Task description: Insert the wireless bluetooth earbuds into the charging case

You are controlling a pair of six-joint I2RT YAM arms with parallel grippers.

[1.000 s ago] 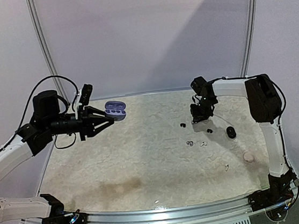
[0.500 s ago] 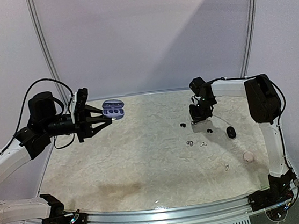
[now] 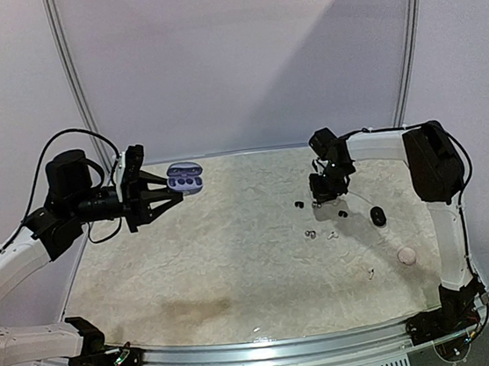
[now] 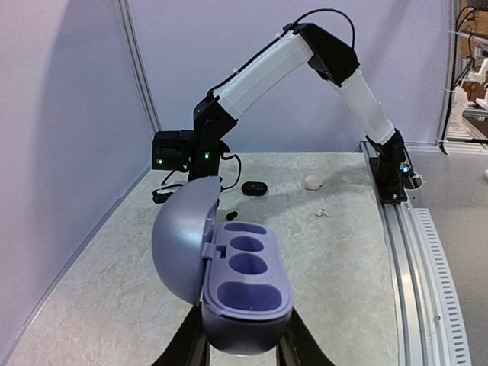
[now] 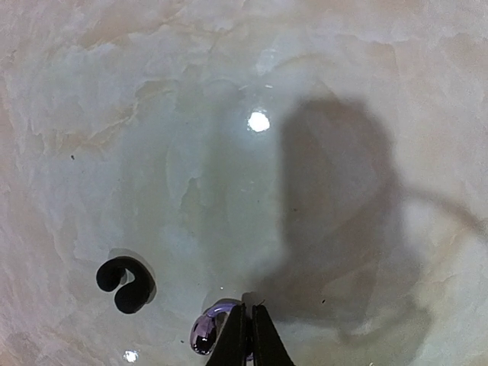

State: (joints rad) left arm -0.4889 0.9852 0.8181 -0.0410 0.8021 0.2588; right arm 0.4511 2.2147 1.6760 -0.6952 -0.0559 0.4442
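Observation:
My left gripper (image 3: 168, 192) is held up over the table's left rear, shut on the base of a purple charging case (image 3: 186, 178). In the left wrist view the case (image 4: 245, 284) has its lid (image 4: 179, 238) swung open to the left and its wells empty, with a finger on either side. My right gripper (image 3: 323, 193) is down at the table on the right. Seen from the right wrist, its fingertips (image 5: 245, 335) are pinched together over the right end of a shiny silvery earbud (image 5: 203, 333). A black earbud (image 5: 122, 284) lies to the left of it.
More earbuds lie loose on the table: black ones (image 3: 299, 203) (image 3: 342, 213), a silvery one (image 3: 310, 234) and white ones (image 3: 331, 235) (image 3: 370, 272). A black case (image 3: 377, 215) and a pale round case (image 3: 406, 256) sit near the right arm.
The right gripper's jaws have closed at the table. The left arm drew the open case slightly back to the left and now holds still.

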